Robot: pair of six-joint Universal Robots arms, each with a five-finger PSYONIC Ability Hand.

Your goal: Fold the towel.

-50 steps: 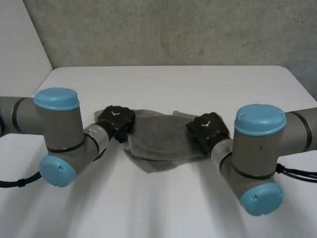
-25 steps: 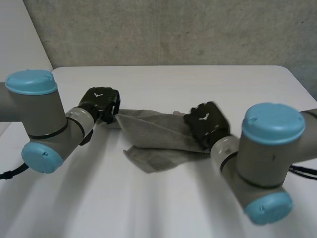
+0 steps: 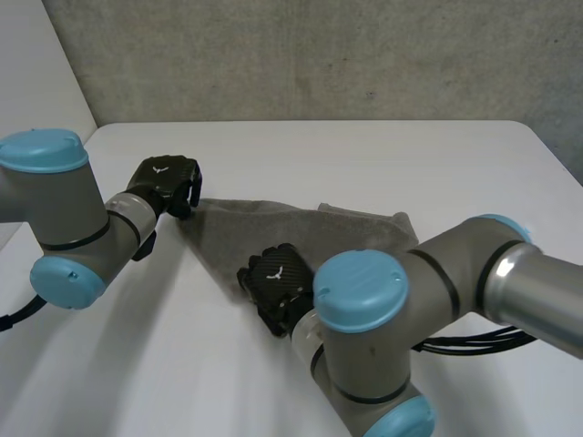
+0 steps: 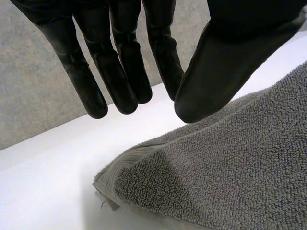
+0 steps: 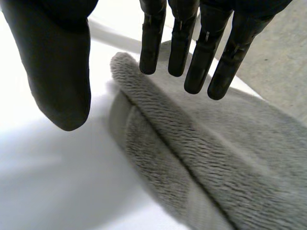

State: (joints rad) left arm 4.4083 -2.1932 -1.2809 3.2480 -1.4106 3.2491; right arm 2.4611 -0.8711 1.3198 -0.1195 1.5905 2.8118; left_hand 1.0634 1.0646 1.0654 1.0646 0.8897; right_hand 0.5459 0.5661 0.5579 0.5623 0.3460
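A grey towel [image 3: 301,232] lies folded on the white table [image 3: 364,155], stretched from a left corner to a right end. My left hand [image 3: 164,180] hovers at the left corner, fingers straight and thumb apart, holding nothing. In the left wrist view the left hand [image 4: 120,62] hangs just above the towel [image 4: 230,167] and its corner. My right hand [image 3: 273,280] is at the towel's near edge. Its straight fingers and thumb [image 5: 62,67] stand spread over a rolled fold of the towel [image 5: 216,143], gripping nothing.
A grey concrete wall [image 3: 319,55] rises behind the table. The table's left edge runs close to my left arm [image 3: 64,209]. My right arm [image 3: 428,300] reaches across the near right part of the table.
My right hand has let go of the towel's right side, opened, and swung left to the near edge. My left hand moved left and back, drawing the towel's corner out.
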